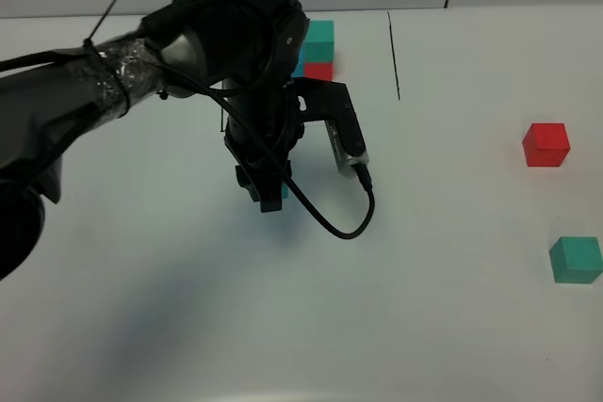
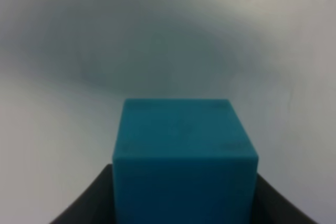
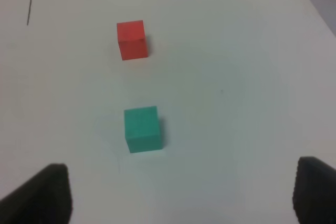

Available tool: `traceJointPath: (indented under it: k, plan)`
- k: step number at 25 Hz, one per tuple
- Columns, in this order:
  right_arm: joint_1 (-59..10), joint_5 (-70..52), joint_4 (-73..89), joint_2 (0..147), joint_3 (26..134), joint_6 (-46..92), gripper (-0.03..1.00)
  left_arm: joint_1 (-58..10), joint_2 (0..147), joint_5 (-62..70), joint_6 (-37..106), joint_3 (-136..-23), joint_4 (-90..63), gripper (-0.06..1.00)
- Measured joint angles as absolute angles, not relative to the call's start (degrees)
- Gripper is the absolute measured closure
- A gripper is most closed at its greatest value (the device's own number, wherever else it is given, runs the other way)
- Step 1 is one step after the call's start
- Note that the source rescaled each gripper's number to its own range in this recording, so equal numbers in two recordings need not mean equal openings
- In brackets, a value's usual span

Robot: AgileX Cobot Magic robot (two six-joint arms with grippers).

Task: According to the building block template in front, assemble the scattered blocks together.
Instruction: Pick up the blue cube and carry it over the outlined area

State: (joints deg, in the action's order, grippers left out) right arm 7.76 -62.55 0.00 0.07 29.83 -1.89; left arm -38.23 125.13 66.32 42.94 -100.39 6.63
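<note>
Loose: one red block; one green block

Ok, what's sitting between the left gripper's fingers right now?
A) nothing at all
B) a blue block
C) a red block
B: the left wrist view shows a blue block between the dark fingers of the left gripper, while the red block lies loose far off to the right.
</note>
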Motion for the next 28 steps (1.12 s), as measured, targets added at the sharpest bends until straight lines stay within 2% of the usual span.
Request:
traceJointPath:
  k: [15,28]
  plan:
    - [7.76,-62.55,0.00,0.07,29.83,-1.95,0.24,-39.33,131.13,57.68,50.80,-102.71,3.91,0.92]
    - [7.76,-62.55,0.00,0.07,29.83,-2.38,0.24,-39.33,134.16,57.54,50.33,-103.25,3.97,0.92]
